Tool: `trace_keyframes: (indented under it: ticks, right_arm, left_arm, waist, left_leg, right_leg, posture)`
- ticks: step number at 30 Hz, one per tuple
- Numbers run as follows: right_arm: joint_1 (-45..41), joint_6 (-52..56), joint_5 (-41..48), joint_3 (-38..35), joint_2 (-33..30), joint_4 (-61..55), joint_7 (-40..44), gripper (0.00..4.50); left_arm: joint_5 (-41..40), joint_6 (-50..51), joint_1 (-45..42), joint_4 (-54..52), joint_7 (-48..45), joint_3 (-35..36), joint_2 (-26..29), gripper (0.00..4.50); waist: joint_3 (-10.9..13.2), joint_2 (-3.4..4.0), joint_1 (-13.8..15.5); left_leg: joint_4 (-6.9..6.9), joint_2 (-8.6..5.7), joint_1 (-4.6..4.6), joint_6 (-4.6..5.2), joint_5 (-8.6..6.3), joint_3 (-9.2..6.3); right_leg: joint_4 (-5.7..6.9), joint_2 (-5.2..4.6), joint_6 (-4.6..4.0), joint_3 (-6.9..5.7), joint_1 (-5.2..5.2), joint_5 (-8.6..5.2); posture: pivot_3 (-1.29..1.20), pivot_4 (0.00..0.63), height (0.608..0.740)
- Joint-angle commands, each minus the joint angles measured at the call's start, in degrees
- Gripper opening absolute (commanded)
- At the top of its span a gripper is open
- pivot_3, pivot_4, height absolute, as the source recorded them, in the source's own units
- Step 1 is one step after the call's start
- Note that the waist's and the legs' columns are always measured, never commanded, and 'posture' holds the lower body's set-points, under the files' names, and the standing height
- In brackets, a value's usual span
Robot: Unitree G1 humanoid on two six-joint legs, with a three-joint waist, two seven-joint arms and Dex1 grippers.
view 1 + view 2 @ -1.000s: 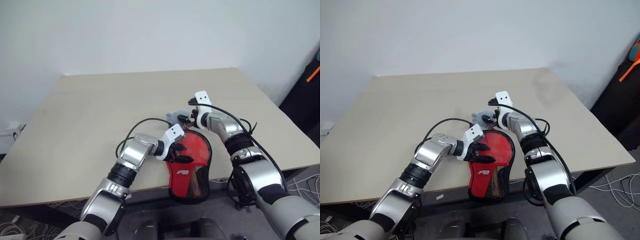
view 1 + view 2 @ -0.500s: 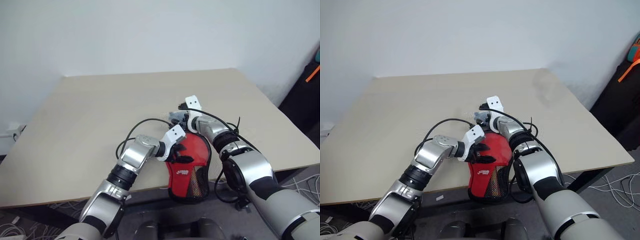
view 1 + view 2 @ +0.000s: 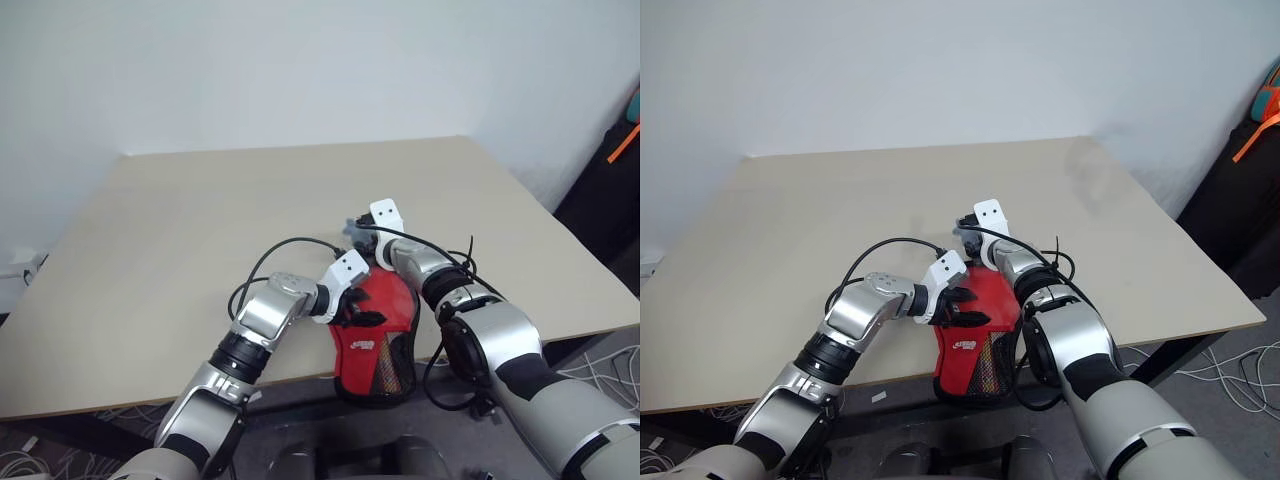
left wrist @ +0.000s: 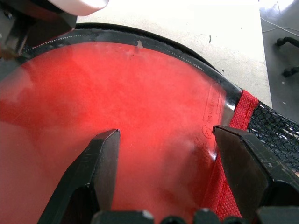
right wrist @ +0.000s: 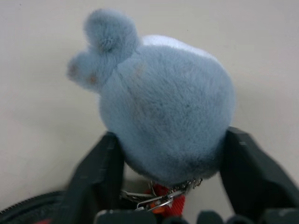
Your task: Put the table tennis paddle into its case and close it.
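The case [image 3: 377,325], with the red paddle [image 4: 117,126] showing through its clear half, lies at the table's [image 3: 180,230] near edge, overhanging it. The left gripper [image 3: 352,307] presses spread fingers on the clear half, gripping nothing, probably to steady it. The right gripper [image 5: 168,154] has its fingers closing on the grey plush charm [image 5: 159,107] at the zip, likely to draw it closed.

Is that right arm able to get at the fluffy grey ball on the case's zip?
Probably yes: the right end effector already has a finger on each side of the fluffy grey ball, nothing between them. Whether it is gripping yet is unclear.
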Motion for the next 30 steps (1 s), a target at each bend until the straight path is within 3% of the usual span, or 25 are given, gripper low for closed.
trace_keyframes:
  ticks: [1,5,7,15,24,30]
  right_arm:
    - [-2.5,-1.4,0.0,-1.2,0.4,-1.0,-0.6,1.62]
    - [-2.5,-1.5,0.5,-2.3,0.3,-1.3,-1.1,0.39]
    - [-2.5,-1.0,1.5,-3.8,-0.3,-1.8,-2.1,0.08]
    - [0.7,0.5,4.9,-8.3,-3.4,-8.5,-3.4,0.05]
    - [14.1,12.3,8.0,-10.0,-7.4,-34.8,-5.4,0.05]
    - [19.5,19.1,9.5,-11.1,-9.5,-46.3,-7.4,0.05]
  left_arm:
    - [0.0,1.6,0.2,0.7,1.2,0.2,1.2,3.40]
    - [-0.5,1.8,0.2,1.3,1.7,-0.5,1.3,3.40]
    - [-0.9,2.5,0.0,1.6,1.7,-0.9,0.9,3.40]
    - [-1.0,5.0,-1.5,5.3,3.3,-1.4,-1.3,3.40]
    - [3.3,-0.9,-3.6,9.5,2.3,-8.2,-1.0,3.40]
    - [5.4,-4.5,-4.2,10.6,0.3,-11.3,-0.4,3.40]
  waist:
    - [0.0,0.00,0.0]
    - [0.0,0.00,0.0]
    - [0.0,0.00,0.0]
    - [0.0,0.01,0.2]
    - [0.0,0.06,0.6]
    - [0.0,0.12,0.7]
  left_leg:
    - [0.00,0.00,0.00,0.00,0.00,0.00]
    - [-0.02,0.01,0.00,0.00,0.00,-0.01]
    - [-0.02,0.01,0.01,-0.01,0.01,0.00]
    - [-0.02,-0.05,0.01,-0.01,0.02,-0.02]
    - [-0.01,-0.10,0.04,0.01,0.02,-0.19]
    - [-0.01,-0.14,0.05,0.03,0.01,-0.30]
  right_leg:
    - [0.00,0.00,0.00,0.00,-0.01,0.00]
    - [0.00,0.00,0.00,0.01,-0.01,0.00]
    - [0.00,0.01,-0.01,0.01,-0.01,0.00]
    - [-0.06,-0.01,0.00,-0.02,0.09,0.00]
    - [-0.17,-0.16,0.13,-0.19,0.29,-0.08]
    - [-0.16,-0.16,0.24,-0.16,0.26,-0.15]
  posture:
    - [0.00,0.000,0.724]
    - [0.00,0.000,0.724]
    - [0.00,0.000,0.724]
    - [0.00,0.000,0.724]
    - [0.00,0.000,0.724]
    - [0.00,0.000,0.724]
